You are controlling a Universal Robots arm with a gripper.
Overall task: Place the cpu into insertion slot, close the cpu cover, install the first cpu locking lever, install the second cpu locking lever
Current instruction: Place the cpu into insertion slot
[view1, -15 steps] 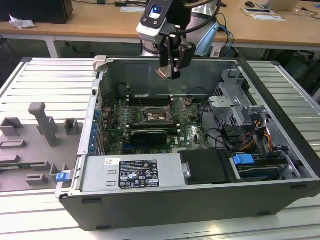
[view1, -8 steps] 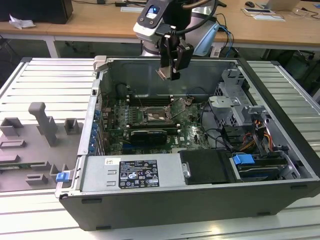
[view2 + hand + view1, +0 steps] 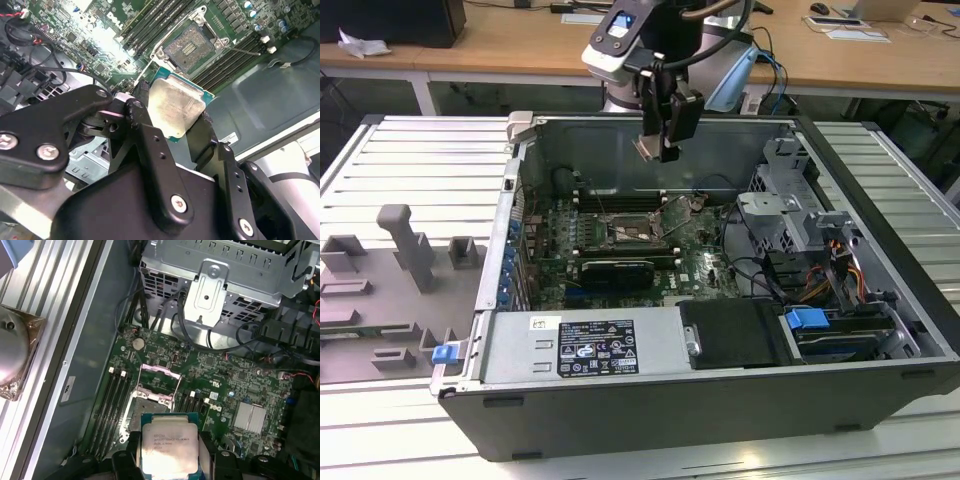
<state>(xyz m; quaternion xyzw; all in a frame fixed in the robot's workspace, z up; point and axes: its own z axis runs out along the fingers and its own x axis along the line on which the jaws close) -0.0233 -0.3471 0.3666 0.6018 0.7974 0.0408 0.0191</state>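
Tool (image 3: 172, 121) clamps cpu (image 3: 176, 106); poised aloft.

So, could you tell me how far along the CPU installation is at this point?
Done: the gripper has the cpu gripped, and the cpu cover stands open. In hand: the chip hangs above the case, not yet in the empty insertion slot. Left: seating it, closing the cover, both locking steps.
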